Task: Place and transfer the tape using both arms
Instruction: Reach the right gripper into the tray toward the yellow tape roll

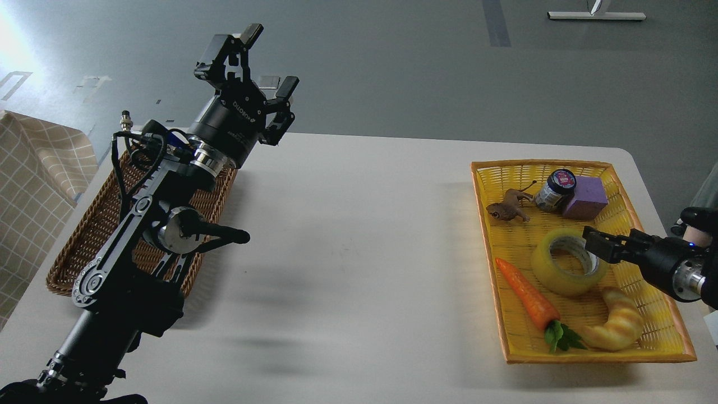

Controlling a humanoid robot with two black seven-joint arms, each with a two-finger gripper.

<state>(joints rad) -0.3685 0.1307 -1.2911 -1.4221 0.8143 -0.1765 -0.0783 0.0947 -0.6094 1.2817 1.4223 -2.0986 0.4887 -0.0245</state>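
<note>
Right gripper [593,242] at translucent yellow tape roll [567,262] in yellow basket [662,342], grasp indeterminate; left gripper [263,70] released; transfer pending.

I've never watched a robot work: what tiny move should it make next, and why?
Probably close the right gripper on the tape and lift. Its fingers sit at the roll's rim in the yellow tray, while the left gripper waits open, raised above the wicker basket.

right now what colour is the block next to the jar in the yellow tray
Purple, beside the jar; the head view shows it best.
</note>
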